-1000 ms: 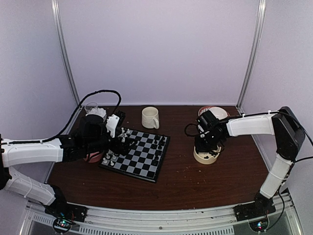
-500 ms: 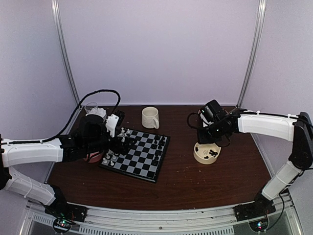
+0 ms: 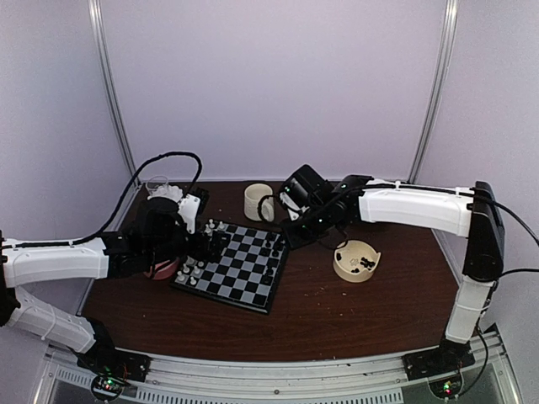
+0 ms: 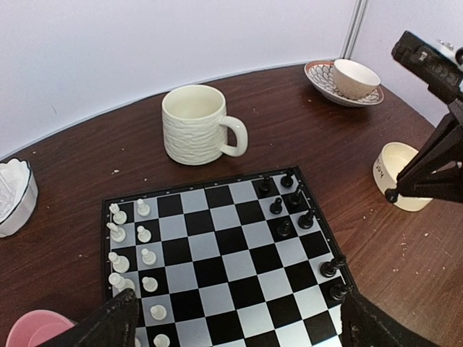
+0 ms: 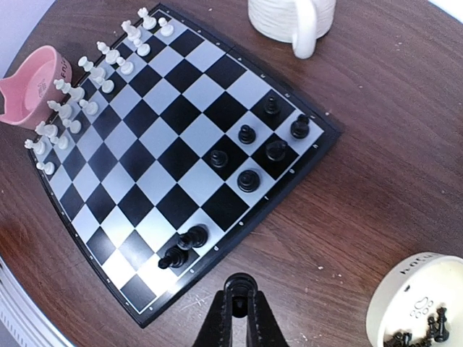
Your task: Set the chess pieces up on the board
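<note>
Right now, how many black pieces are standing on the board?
8. Six black pieces cluster along the edge rows of the board near the mug; two stand together toward that edge's other corner. More lie in the cream bowl, not counted.

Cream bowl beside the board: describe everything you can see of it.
The cream bowl is round, glossy and ceramic-looking, with dark lettering and a paw print inside. It stands upright on the brown table, apart from the board, on the right arm's side. A few black chess pieces lie loose in it.
</note>
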